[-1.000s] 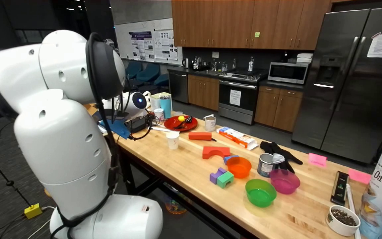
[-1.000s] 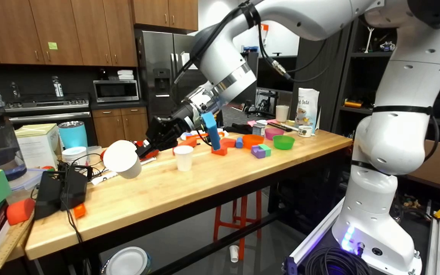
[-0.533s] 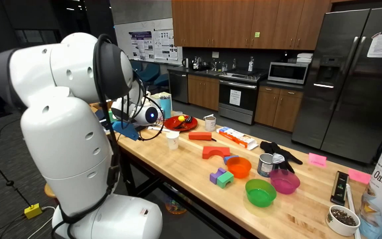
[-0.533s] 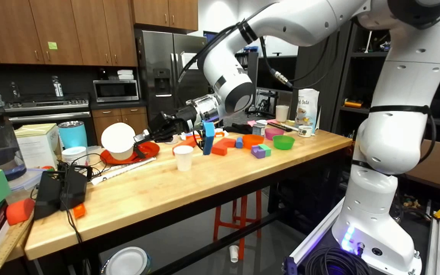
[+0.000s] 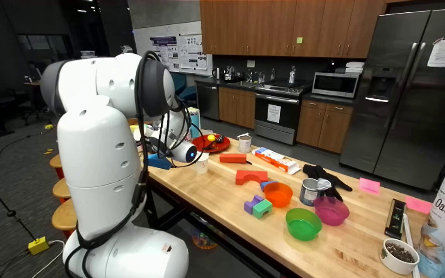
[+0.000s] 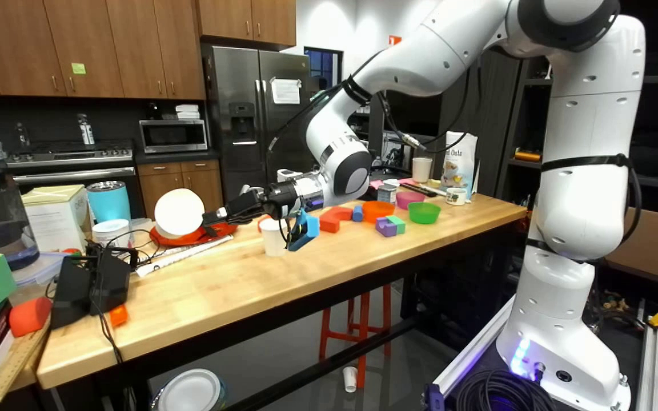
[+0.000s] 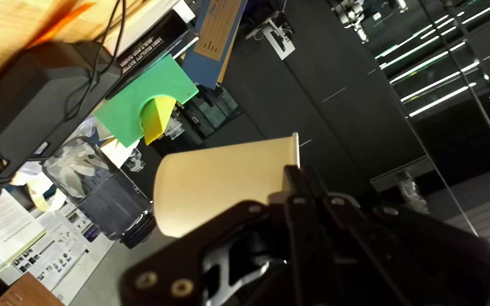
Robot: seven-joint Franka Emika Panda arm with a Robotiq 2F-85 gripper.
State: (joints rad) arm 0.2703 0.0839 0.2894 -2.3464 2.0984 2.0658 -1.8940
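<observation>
My gripper (image 7: 299,166) is shut on the rim of a white paper cup (image 7: 223,182), with the wall pinched between its fingertips. In an exterior view the gripper (image 6: 210,222) holds the cup (image 6: 179,212) on its side above the table, in front of a red plate (image 6: 215,233); the round mouth appears to face that camera. In an exterior view the arm hides most of the gripper. Another white cup (image 5: 202,166), marked 3, stands upright on the table under the wrist. It also shows in an exterior view (image 6: 272,240), partly behind a blue part on the arm.
Red blocks (image 5: 233,158), an orange bowl (image 5: 278,194), a green bowl (image 5: 303,224) and a pink bowl (image 5: 332,211) stand along the table. Black boxes with cables (image 6: 86,285), a white tub (image 6: 112,231) and a blue tumbler (image 6: 109,201) are near the held cup.
The arm has swung, and its upper links have shifted right in an exterior view. The wrist has lowered and levelled, and the held cup has turned to show a rounder face. The standing cup has stayed put.
</observation>
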